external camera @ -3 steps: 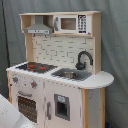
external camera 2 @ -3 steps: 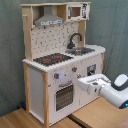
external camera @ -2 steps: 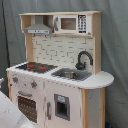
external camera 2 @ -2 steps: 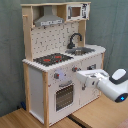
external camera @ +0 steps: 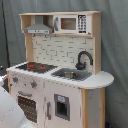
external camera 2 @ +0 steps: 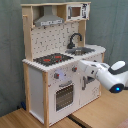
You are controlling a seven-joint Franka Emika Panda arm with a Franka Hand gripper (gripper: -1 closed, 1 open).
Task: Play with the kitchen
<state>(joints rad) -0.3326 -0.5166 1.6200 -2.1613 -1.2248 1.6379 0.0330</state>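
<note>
Second exterior view: the kitchen (external camera 2: 60, 60) is seen standing on a wooden table (external camera 2: 95, 112), its stovetop (external camera 2: 52, 59) at 9 o'clock of the sink (external camera 2: 82, 50). The white arm (external camera 2: 107, 75) is reached in from 3 o'clock, the claw (external camera 2: 80, 69) held in the air in front of the knob panel; whether it is spread cannot be told.

The kitchen (external camera: 60, 75) (external camera 2: 62, 60) upright, oven door seemingly closed.
</note>
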